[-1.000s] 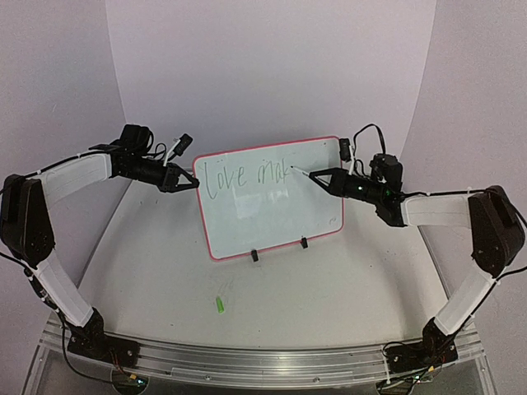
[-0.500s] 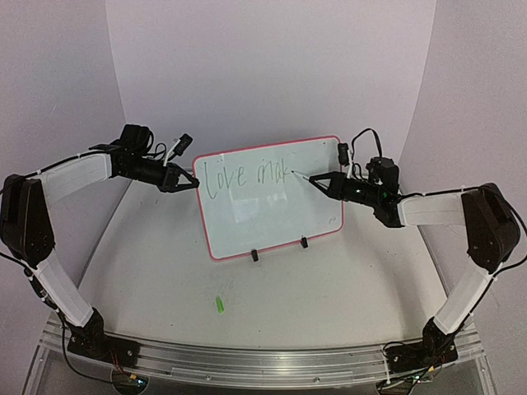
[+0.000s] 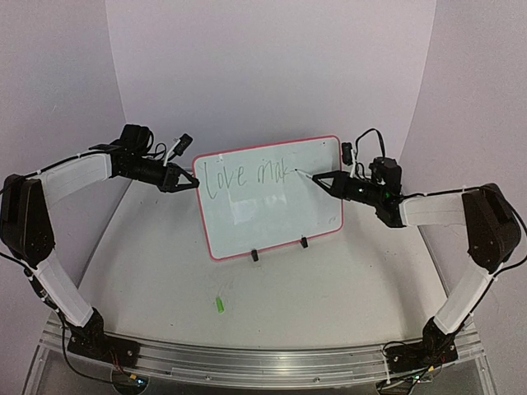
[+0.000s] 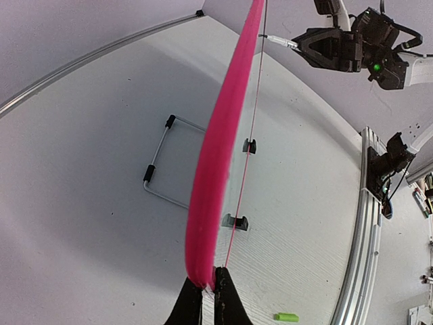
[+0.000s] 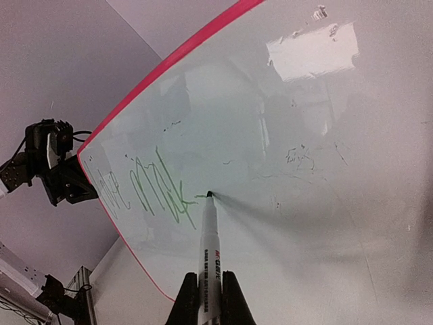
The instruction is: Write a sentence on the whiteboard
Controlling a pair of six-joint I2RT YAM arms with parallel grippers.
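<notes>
Whiteboard (image 3: 272, 206) glossy, pink rim rounded, your left pincer (image 3: 195, 183) pinching its edge, right pincer (image 3: 317, 178) gripping slim marker (image 5: 208, 244), tip at thin green sentence (image 3: 247, 174)

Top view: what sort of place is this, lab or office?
Most likely a lab robot booth, not an office: a plain pale backdrop curves around a white table, and the left arm and right arm are bolted to a metal rail at its near edge.
</notes>
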